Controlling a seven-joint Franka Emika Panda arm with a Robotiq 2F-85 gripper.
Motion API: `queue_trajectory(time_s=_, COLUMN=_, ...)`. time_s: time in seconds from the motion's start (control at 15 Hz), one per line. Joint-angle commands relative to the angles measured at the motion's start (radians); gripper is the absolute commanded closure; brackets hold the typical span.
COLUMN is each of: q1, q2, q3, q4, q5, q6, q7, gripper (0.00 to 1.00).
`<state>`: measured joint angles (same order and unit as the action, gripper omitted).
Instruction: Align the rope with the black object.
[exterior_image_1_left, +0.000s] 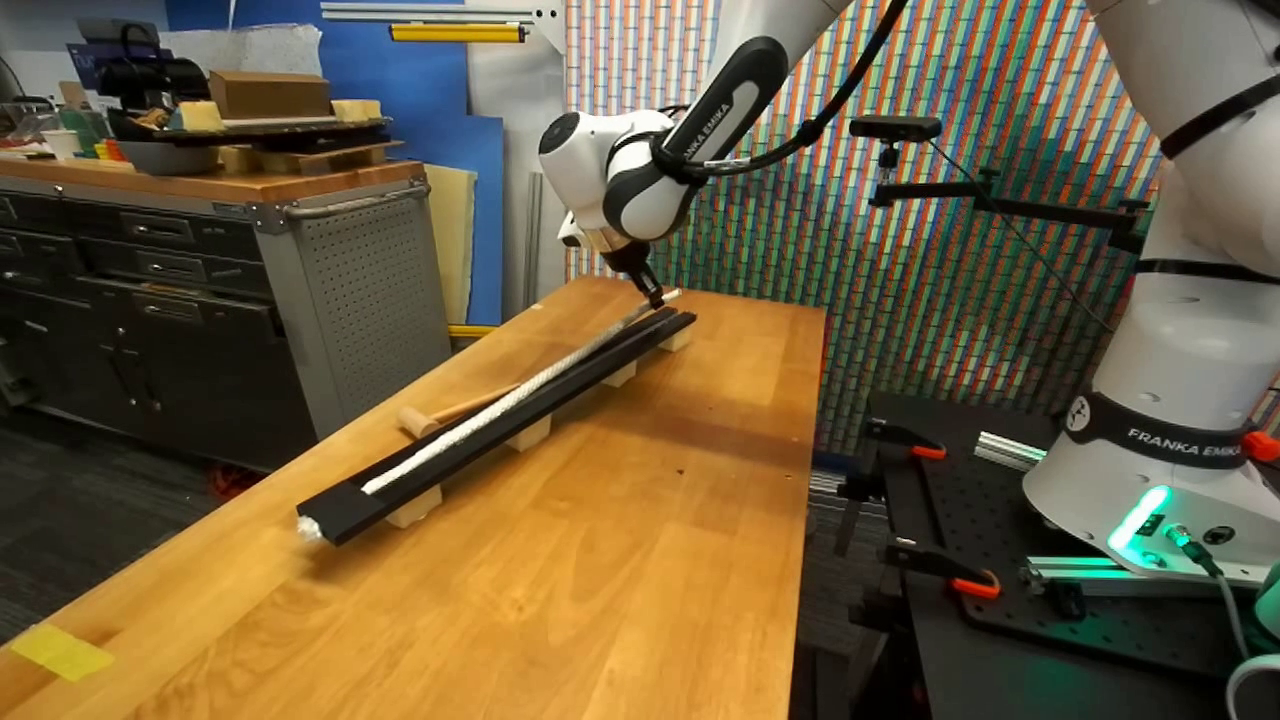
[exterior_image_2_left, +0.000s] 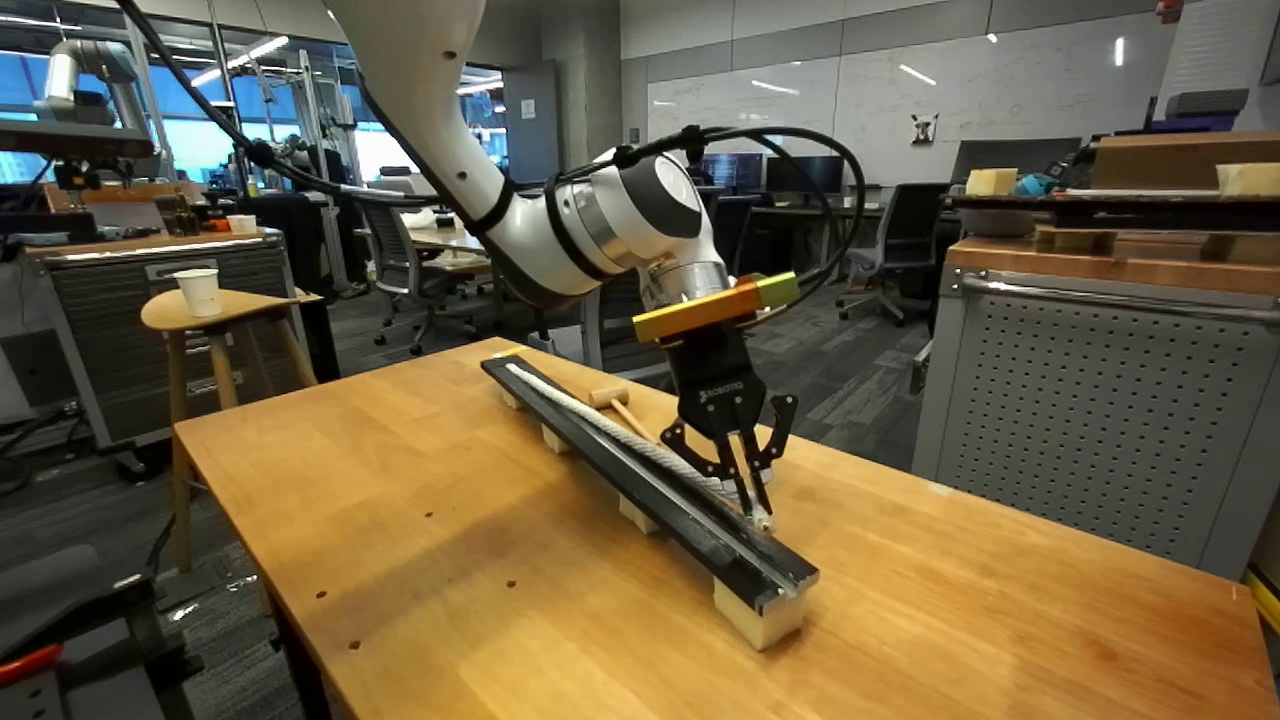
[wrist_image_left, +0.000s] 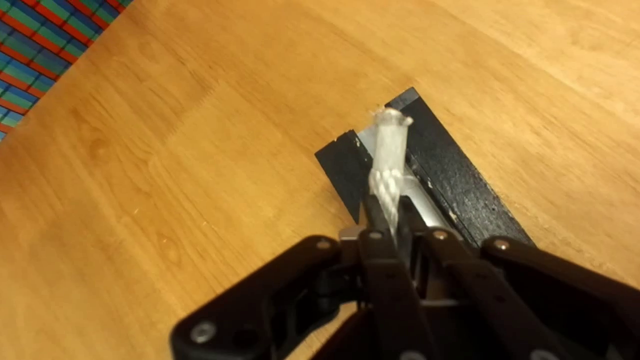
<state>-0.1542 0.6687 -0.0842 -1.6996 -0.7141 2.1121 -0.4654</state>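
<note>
While the white rope (wrist_image_left: 390, 150) juts past them, narrowly parted fingers (wrist_image_left: 413, 219) clamp it near its end.

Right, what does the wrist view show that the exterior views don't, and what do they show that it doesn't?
Only the wrist view: a close look down on the end of the rope jutting past the claw, at a slant to the black bar.

Only the exterior views: the bar's full length, the wooden mallet lying beside it, the white arm, and the grey cabinet with a perforated side.

Shared by all: the rope held in the claw near that end, the bar, and the wooden table.
</note>
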Motion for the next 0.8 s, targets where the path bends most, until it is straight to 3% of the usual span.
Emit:
queue_trajectory(time_s=0.0, q1=-0.013, q2=-0.021, q3=-0.011, q4=-0.027, q5=0.004, q6=0.03, q7=0.008, gripper=0.97)
queue_trajectory(time_s=0.73, q1=-0.01, q2=-0.025, q3=-0.021, q4=-0.075, q5=-0.01, q6=0.038, q7=0.024, gripper=0.97)
